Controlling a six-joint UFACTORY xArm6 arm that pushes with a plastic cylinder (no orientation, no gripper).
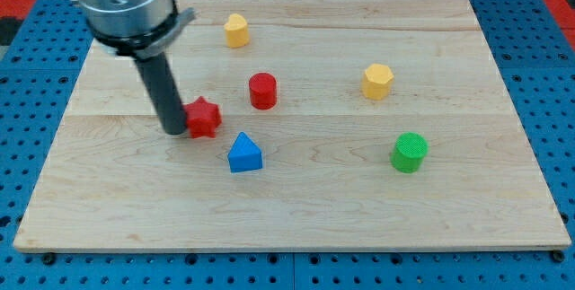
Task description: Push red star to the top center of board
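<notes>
Wooden board (pixel 359 191): my tip (pixel 174 131), jawless, seemingly touches the red star (pixel 205 117) from the view's left.

- A robotics lab bench: a pale wooden board (pixel 296 191) lies on a blue perforated table (pixel 548 65).
- A grey robot arm (pixel 121 3) carries a dark rod.
- Small coloured plastic test blocks, among them a green cylinder (pixel 409 152), lie scattered about.
</notes>
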